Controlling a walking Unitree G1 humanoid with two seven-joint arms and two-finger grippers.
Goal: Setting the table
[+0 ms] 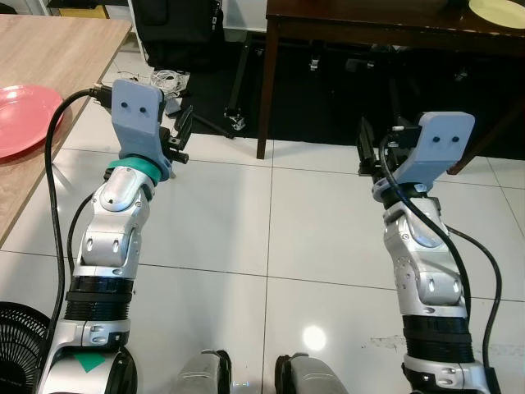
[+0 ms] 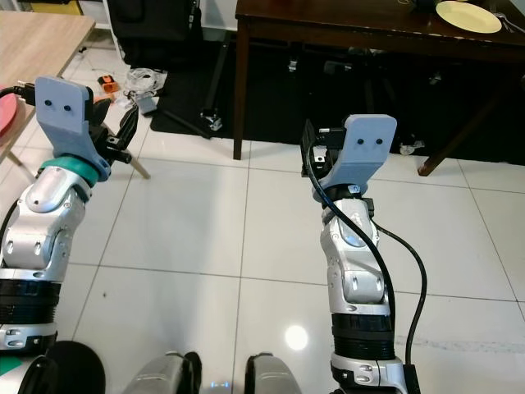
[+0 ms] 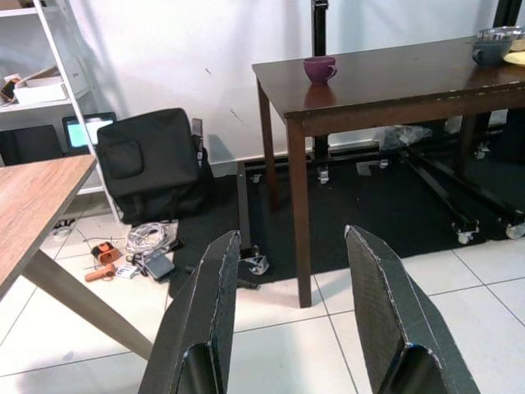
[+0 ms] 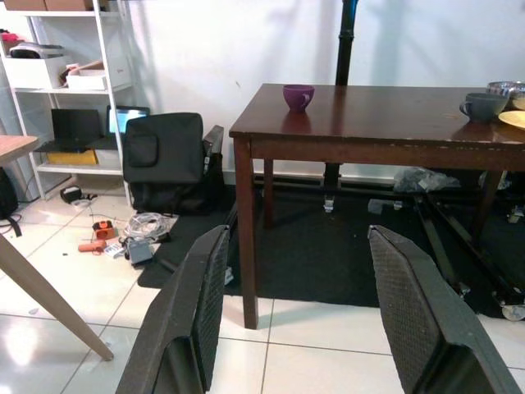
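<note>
While both arms are raised over the white floor, nothing is carried yet.

Largest is the dark table point(image 4: 369, 115) in the upper right, with a purple cup point(image 4: 297, 96), grey mug point(image 4: 481, 107) and yellow plate point(image 2: 467, 16); a pink plate point(image 1: 25, 119) lies upper left on the light table point(image 1: 57, 49). I judge the robot should approach squarely before reaching. Left gripper point(image 3: 291, 320) and right gripper point(image 4: 295, 316) stand wide apart, holding and touching nothing.

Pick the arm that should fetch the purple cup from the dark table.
Left, probably. The purple cup sits at the dark table's left corner, nearer the open, empty left gripper.
</note>
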